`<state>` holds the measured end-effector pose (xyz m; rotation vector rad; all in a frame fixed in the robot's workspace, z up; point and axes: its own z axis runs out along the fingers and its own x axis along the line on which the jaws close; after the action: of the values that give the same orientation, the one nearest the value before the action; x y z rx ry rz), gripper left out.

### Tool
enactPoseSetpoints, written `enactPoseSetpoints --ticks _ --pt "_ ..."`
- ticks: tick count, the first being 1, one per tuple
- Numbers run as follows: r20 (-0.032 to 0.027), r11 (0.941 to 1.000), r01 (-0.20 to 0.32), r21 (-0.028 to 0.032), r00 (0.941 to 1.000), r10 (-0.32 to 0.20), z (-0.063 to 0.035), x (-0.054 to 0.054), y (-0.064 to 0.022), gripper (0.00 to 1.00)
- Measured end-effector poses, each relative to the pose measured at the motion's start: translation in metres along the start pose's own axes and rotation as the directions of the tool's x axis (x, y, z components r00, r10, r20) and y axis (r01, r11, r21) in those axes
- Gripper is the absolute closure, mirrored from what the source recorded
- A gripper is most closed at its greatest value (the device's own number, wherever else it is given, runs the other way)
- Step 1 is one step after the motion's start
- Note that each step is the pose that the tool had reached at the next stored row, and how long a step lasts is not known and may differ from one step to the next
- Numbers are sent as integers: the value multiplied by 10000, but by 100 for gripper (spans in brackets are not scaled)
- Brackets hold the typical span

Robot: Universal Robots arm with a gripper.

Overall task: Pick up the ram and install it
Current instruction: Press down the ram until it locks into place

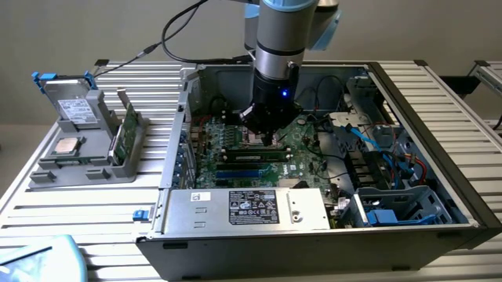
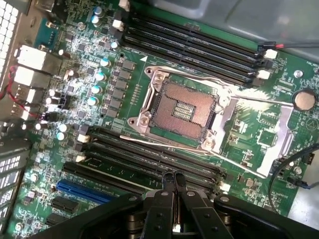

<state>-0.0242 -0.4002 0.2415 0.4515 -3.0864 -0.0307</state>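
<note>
Slatted metal desk (image 1: 86, 205) carries an open grey computer case (image 1: 314, 235). Inside, the black pincer (image 2: 173, 175), fingers together and holding nothing, hovers over the green motherboard (image 2: 279, 84). A long green ram stick with black chips (image 1: 253, 156) appears seated in a slot just beside it, though partly obscured.

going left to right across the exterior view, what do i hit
hard drive in its grey holder → green card standing upright → case wall → ram in its motherboard slot, shut gripper just above → blue drive cage
</note>
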Motion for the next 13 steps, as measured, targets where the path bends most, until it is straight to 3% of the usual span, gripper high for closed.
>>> enactPoseSetpoints --ticks 6,13 --pt "46 9969 -786 1 9969 786 0 0 0 89" --pt "98 9856 -1694 0 9855 1694 0 0 0 89"
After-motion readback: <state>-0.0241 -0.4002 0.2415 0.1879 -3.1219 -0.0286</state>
